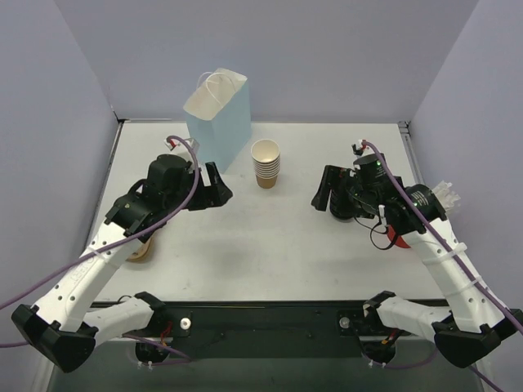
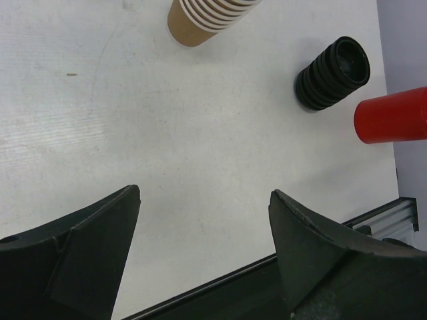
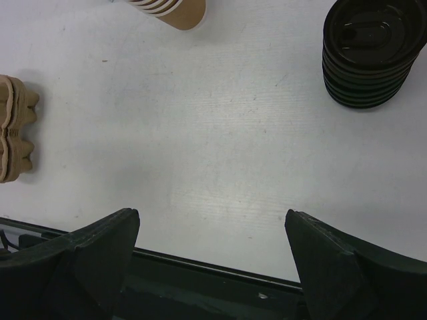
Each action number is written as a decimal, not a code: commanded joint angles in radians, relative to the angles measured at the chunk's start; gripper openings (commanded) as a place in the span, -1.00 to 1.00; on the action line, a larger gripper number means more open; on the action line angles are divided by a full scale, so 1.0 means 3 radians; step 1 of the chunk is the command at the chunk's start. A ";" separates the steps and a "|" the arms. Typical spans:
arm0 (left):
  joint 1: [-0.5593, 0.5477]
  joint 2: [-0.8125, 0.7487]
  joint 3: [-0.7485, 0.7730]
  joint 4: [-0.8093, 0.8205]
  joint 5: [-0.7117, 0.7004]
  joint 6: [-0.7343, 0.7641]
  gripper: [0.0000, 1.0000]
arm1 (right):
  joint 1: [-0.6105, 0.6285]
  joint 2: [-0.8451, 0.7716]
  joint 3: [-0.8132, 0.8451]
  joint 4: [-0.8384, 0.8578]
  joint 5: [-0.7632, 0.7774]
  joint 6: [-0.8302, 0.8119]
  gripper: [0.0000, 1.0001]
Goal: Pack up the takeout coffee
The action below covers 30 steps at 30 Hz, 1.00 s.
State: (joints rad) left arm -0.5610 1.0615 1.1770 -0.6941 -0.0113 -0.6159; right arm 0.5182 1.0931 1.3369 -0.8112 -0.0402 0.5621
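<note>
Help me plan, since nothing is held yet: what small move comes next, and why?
Probably ease the left gripper toward the cup stack to take one cup: it hangs open and empty close to that stack, and no lidded cup shows yet.

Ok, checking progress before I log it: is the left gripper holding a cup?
No, the left gripper stands open in its wrist view, with nothing but bare table between its jaws.

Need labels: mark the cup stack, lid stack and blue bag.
cup stack point(image 1: 266, 173), top external view, side wall
lid stack point(image 3: 375, 25), right wrist view, topmost lid
blue bag point(image 1: 221, 131), top external view, front panel
</note>
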 commanded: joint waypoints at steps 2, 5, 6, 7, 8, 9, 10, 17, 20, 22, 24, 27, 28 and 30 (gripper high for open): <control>0.0024 0.0214 0.0335 0.0177 -0.0075 0.0054 0.69 | 0.0006 -0.0126 -0.0038 -0.0083 0.0042 0.0090 1.00; 0.0024 0.0495 0.0631 0.0069 -0.0213 0.0181 0.65 | 0.0006 -0.0177 -0.0033 -0.0093 0.0001 0.0110 1.00; 0.0019 0.0597 0.0739 0.0028 -0.0259 0.0222 0.64 | 0.0006 -0.0212 -0.0038 -0.0098 -0.0024 0.0105 0.98; 0.0004 0.0816 0.0871 -0.0007 -0.0300 0.0273 0.61 | 0.0016 -0.0233 -0.0049 -0.0098 -0.0065 0.0090 0.96; -0.0042 0.0945 0.1161 -0.0155 -0.0533 0.0375 0.60 | 0.0006 -0.0289 -0.0059 -0.0103 -0.0096 0.0095 0.96; -0.0134 0.1073 0.1341 -0.0212 -0.0626 0.0462 0.60 | 0.0011 -0.0320 -0.0074 -0.0098 -0.0126 0.0085 0.94; -0.0190 0.1327 0.1485 -0.0243 -0.0693 0.0554 0.60 | 0.0011 -0.0350 -0.0089 -0.0093 -0.0177 0.0059 0.93; -0.0329 0.2254 0.2560 -0.0376 -0.0934 0.0918 0.57 | 0.0016 -0.0504 -0.0136 -0.0083 -0.0341 -0.0022 0.76; -0.0324 0.2485 0.2688 -0.0315 -0.1025 0.0964 0.47 | 0.0016 -0.0525 -0.0125 -0.0057 -0.0392 -0.0068 0.66; -0.0314 0.2648 0.2810 -0.0304 -0.1046 0.0974 0.38 | 0.0016 -0.0530 -0.0120 -0.0047 -0.0408 -0.0125 0.61; -0.0308 0.2811 0.2933 -0.0320 -0.1103 0.0979 0.34 | 0.0011 -0.0525 -0.0090 -0.0052 -0.0413 -0.0171 0.58; -0.0257 0.2980 0.3000 -0.0310 -0.0976 0.0949 0.34 | 0.0016 -0.0520 -0.0064 -0.0057 -0.0408 -0.0181 0.54; -0.0242 0.3017 0.3020 -0.0279 -0.0909 0.0949 0.34 | 0.0011 -0.0520 -0.0059 -0.0057 -0.0413 -0.0176 0.53; -0.0222 0.3108 0.3041 -0.0258 -0.0832 0.0938 0.30 | 0.0016 -0.0519 -0.0059 -0.0052 -0.0438 -0.0176 0.51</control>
State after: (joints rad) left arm -0.6468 1.9598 2.0293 -0.7837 -0.2920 -0.3462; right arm 0.5182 0.9421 1.3037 -0.8131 -0.1467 0.5198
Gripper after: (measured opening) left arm 0.664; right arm 0.762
